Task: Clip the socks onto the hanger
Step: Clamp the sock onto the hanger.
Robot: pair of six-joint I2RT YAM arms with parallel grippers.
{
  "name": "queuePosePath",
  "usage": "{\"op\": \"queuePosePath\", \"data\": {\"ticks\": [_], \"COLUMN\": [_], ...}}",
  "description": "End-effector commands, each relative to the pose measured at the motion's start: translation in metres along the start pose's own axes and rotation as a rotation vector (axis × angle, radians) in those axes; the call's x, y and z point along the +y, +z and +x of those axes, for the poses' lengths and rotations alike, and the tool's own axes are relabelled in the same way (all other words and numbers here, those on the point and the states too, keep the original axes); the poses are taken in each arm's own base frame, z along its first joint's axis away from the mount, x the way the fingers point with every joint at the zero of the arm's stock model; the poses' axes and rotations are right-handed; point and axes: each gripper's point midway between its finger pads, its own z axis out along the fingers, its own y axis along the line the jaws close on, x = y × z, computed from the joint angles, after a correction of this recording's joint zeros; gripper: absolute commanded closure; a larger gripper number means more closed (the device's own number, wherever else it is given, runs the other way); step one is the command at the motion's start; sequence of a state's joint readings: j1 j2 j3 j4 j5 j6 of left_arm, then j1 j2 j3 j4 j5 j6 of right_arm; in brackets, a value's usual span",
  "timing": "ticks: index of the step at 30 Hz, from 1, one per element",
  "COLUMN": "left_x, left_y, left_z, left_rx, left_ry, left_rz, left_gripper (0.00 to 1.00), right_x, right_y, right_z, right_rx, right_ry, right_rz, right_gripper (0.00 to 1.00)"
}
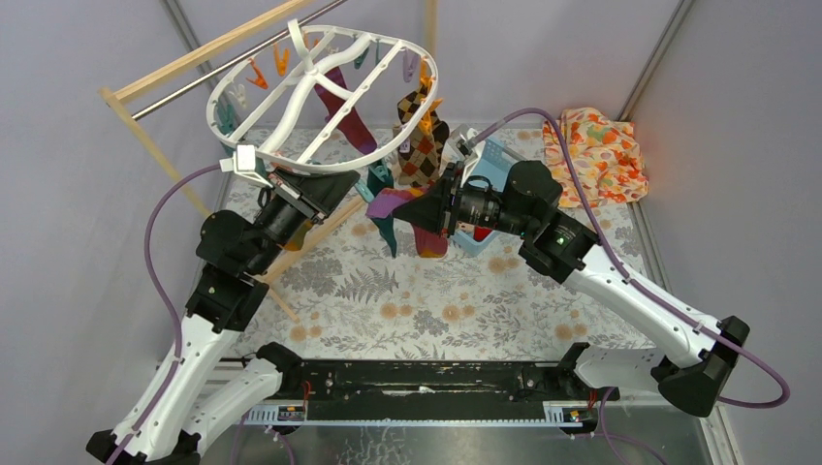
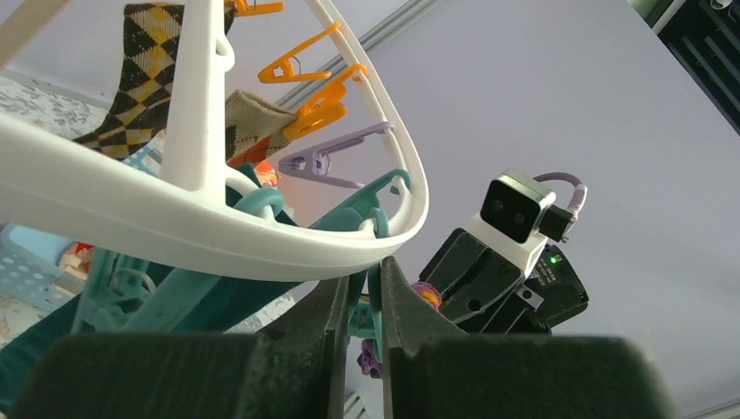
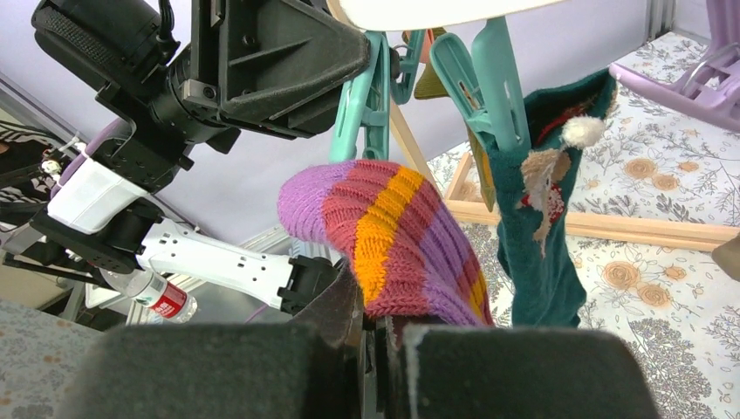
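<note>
— How is the striped sock (image 3: 393, 236) judged to handle?
— Light, soft, floppy; the cuff edge is best offered; it is pinched in the right gripper (image 3: 380, 336), just under the hanger (image 2: 174, 227)'s near rim; a teal peg (image 3: 362, 105) is squeezed by the left gripper (image 2: 366, 305)

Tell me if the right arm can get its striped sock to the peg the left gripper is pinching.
Probably yes. The right gripper holds the striped sock just under that teal peg with nothing between; the teal sock hangs off to one side.
</note>
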State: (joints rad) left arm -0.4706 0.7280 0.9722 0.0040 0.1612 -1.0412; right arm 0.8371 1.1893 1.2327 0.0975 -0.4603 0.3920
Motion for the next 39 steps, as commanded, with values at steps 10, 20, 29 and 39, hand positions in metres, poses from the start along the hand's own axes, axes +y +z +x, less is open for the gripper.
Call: {"op": "queuePosePath", "data": {"ticks": [10,20,29,39], "left_x": [-0.026,-0.026,-0.033,-0.032], "left_y": [-0.002,0.001,-0.003,-0.004], "left_z": [-0.011,-0.008,-0.008,-0.005], "left_rx": [-0.022,-0.011,0.001,0.015], "left_ry": [-0.068,-0.101,-0.111,-0.118], "left_rz": [0.055,0.061,0.078,0.077], "left_gripper": [1.0,1.0,1.0,1.0], "right_x": [0.005,0.0,-0.003,-0.004], "right_y": [0.003,-0.004,0.003,0.005], "right_z": [-0.015,-0.014,-0.016,-0.021], "right_rx": [-0.063,-0.061,-0.06,-0.085], "right_ry": [-0.041,-0.055,-0.062,-0.065], "right_rz": [-0.017,0.025,0.029,0.029], "right_gripper": [1.0,1.0,1.0,1.0]}}
